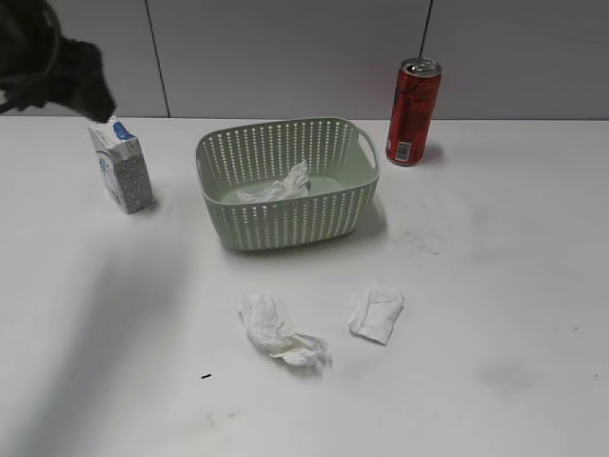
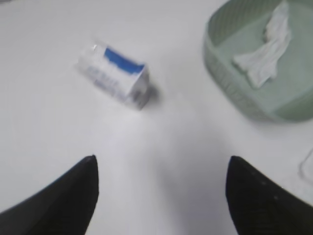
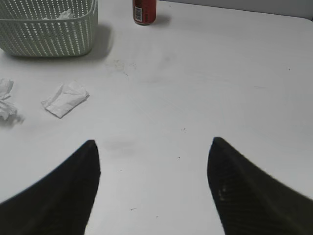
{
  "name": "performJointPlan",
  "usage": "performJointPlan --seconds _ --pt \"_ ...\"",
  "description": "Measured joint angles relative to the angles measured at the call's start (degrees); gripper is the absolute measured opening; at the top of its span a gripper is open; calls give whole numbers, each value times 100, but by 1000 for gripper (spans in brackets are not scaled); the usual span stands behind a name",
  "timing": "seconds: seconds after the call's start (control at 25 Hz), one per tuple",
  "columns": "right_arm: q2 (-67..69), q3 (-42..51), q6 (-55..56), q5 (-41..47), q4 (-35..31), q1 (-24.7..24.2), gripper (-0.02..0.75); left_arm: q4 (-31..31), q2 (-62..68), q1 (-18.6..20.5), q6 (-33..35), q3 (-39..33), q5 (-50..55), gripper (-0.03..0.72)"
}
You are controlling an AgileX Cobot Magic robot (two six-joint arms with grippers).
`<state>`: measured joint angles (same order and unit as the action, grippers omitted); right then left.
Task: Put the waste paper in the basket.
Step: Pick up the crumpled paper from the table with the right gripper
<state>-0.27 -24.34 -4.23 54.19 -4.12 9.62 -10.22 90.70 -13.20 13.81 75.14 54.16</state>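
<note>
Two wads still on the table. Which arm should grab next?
Probably right. The right gripper is open with the flat wad just ahead of it; the left gripper is open too, but faces the carton.

A red drink can (image 1: 413,111) stands upright at the far right of the white worktop (image 1: 495,314). A white-and-blue carton (image 1: 121,168) stands upright at the far left, well apart from it.

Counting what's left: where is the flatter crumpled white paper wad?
Exterior view: on the table, right of the other loose wad, before the green slotted basket.
</note>
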Motion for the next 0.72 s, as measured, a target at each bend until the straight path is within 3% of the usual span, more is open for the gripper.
performJointPlan --seconds 0.2,0.32,0.72 --pt "0 0 0 0 4 0 519 234 -145 592 0 -15 1305 588" --pt "0 0 5 0 25 0 519 254 -447 819 0 -218 1471 570" --pt "0 0 5 0 -186 0 519 188 -2712 886 0 -2140 1329 560"
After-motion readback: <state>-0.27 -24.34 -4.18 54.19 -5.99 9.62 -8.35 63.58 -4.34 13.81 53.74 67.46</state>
